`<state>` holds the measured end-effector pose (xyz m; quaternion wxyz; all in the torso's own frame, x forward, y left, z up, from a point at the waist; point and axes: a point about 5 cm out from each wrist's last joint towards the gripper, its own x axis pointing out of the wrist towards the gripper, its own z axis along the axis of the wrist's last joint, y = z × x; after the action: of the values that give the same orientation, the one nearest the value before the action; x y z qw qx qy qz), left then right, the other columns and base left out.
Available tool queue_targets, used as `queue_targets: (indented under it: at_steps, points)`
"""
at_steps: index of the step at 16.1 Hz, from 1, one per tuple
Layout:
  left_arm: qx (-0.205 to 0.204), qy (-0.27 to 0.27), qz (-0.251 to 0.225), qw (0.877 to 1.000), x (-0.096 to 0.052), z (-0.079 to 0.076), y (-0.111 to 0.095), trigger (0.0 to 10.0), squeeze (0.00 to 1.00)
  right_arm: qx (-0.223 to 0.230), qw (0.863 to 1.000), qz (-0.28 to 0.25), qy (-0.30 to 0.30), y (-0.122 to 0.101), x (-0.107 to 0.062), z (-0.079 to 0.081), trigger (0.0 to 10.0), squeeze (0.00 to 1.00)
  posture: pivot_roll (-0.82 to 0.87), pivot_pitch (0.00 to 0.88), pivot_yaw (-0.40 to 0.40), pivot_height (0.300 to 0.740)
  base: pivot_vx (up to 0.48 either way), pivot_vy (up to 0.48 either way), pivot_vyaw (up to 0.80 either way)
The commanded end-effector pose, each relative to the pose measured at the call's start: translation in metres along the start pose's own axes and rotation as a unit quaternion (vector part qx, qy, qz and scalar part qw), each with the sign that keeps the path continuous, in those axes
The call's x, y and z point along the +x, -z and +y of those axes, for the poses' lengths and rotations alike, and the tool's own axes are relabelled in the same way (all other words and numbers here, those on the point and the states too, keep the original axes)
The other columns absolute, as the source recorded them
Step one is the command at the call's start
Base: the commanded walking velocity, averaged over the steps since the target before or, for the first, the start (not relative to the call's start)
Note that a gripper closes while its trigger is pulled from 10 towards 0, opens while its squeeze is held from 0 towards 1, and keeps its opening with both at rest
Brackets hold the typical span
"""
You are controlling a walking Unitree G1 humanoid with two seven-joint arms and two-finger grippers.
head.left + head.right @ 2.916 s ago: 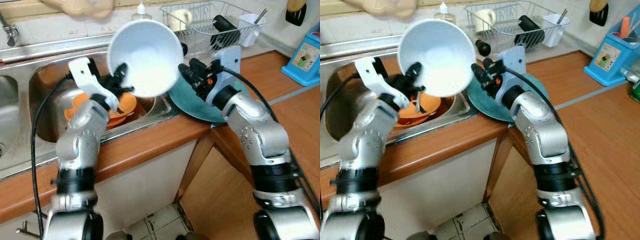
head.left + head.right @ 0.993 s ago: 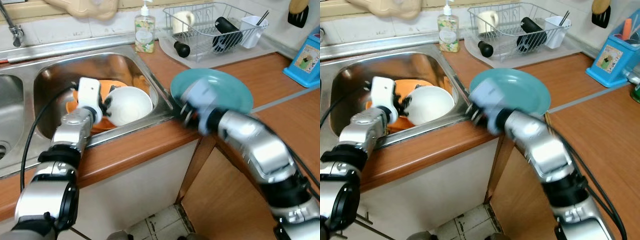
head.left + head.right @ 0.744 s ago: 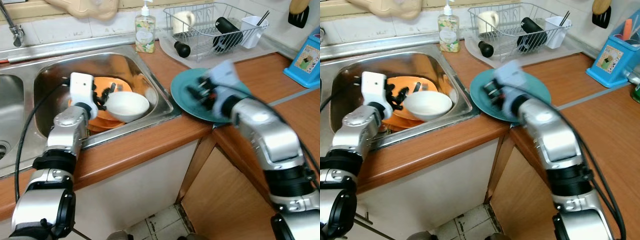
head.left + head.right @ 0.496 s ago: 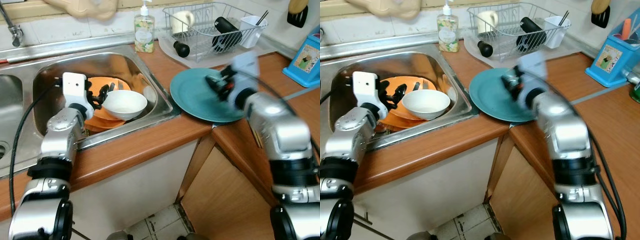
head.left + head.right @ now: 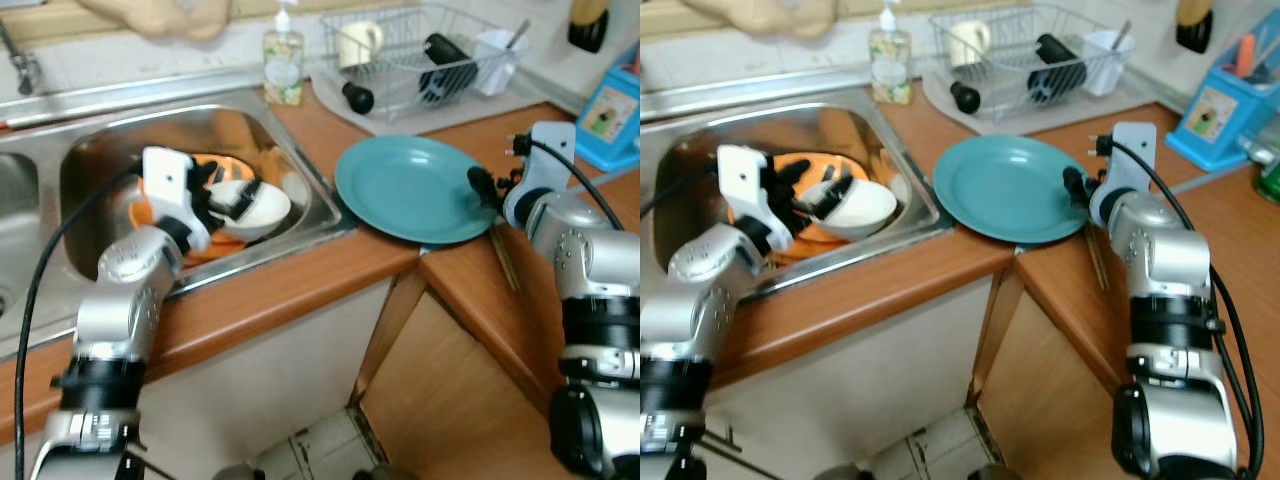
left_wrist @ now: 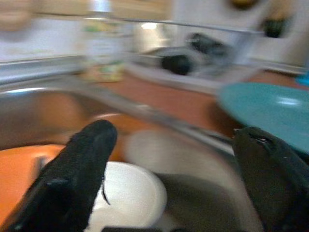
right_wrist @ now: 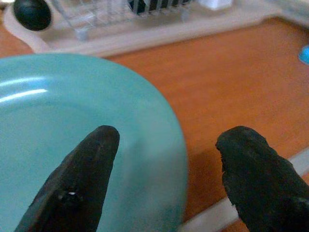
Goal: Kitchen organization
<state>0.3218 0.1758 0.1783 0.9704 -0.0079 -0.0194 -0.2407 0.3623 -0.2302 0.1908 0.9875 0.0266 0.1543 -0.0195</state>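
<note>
My right gripper [image 7: 164,169] sits at the near right edge of the teal plate [image 5: 410,188], which lies flat on the wooden counter [image 5: 300,280] between the sink [image 5: 90,150] and the dish rack [image 5: 420,50]; my fingers [image 7: 84,174] are spread wide, one over the plate's rim and the other over bare counter, holding nothing. My left gripper [image 6: 169,169] hovers in the sink basin with its fingers also apart and empty, just above the white bowl [image 5: 250,205] that rests on the orange plates [image 5: 790,215]. I judge the step in hand to be picking up the teal plate, probably to carry it to the rack or the sink. The plate lies flat, so the next move calls for sliding one finger under the rim, perhaps where it overhangs the counter's edge, and closing firmly before lifting. A shallow pinch on a smooth glazed rim could slip.
</note>
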Motion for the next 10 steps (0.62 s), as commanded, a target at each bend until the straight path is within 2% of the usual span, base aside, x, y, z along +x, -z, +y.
queue_targets:
  at_steps: [1, 2, 3, 4, 6, 7, 8, 9, 10]
  points:
    - [-0.008, 0.040, 0.000, 0.999, -0.001, -0.012, -0.003, 10.0, 0.85, 0.015, 1.000, -0.005, 0.001, -0.008, 0.001, -0.003, 10.0, 1.00, -0.16, 0.000, -0.012, 0.740, 0.000, 0.000, 0.00]
    - [-0.013, 0.051, 0.000, 0.999, -0.003, -0.017, -0.004, 10.0, 0.55, 0.022, 1.000, 0.003, 0.007, -0.007, 0.003, -0.004, 10.0, 1.00, -0.16, 0.000, -0.011, 0.740, 0.000, 0.000, 0.00]
    - [-0.019, 0.057, 0.002, 0.998, -0.005, -0.020, -0.005, 10.0, 0.00, 0.033, 0.999, 0.012, 0.003, -0.006, 0.004, -0.004, 10.0, 0.52, -0.16, 0.000, -0.011, 0.740, 0.000, 0.000, 0.00]
    - [-0.024, 0.063, 0.004, 0.998, -0.006, -0.024, -0.005, 10.0, 0.00, 0.054, 0.998, 0.020, -0.020, -0.005, 0.005, 0.001, 10.0, 0.00, -0.16, 0.000, -0.012, 0.740, 0.000, 0.000, 0.00]
    - [-0.026, 0.062, 0.009, 0.998, -0.007, -0.026, -0.004, 10.0, 0.00, 0.081, 0.995, 0.033, -0.056, -0.004, 0.006, 0.012, 10.0, 0.00, -0.16, 0.000, -0.012, 0.740, 0.000, 0.000, 0.00]
    - [-0.027, 0.061, 0.012, 0.998, -0.007, -0.026, -0.004, 10.0, 0.00, 0.091, 0.992, 0.042, -0.071, -0.003, 0.007, 0.018, 7.8, 0.00, -0.16, 0.000, -0.011, 0.740, 0.000, 0.000, 0.00]
    - [-0.027, 0.061, 0.013, 0.998, -0.006, -0.027, -0.005, 10.0, 0.00, 0.095, 0.992, 0.043, -0.076, -0.003, 0.007, 0.020, 7.8, 0.00, -0.16, 0.000, -0.011, 0.740, 0.000, 0.000, 0.00]
    - [-0.028, 0.062, 0.013, 0.998, -0.006, -0.028, -0.005, 10.0, 0.00, 0.099, 0.991, 0.043, -0.082, -0.003, 0.008, 0.023, 4.7, 0.00, -0.16, 0.000, -0.007, 0.740, 0.000, 0.000, 0.00]
    - [-0.030, 0.062, 0.013, 0.998, -0.005, -0.029, -0.006, 10.0, 0.00, 0.112, 0.988, 0.044, -0.093, -0.003, 0.007, 0.027, 2.3, 0.00, -0.16, 0.000, -0.007, 0.740, 0.000, 0.000, 0.00]
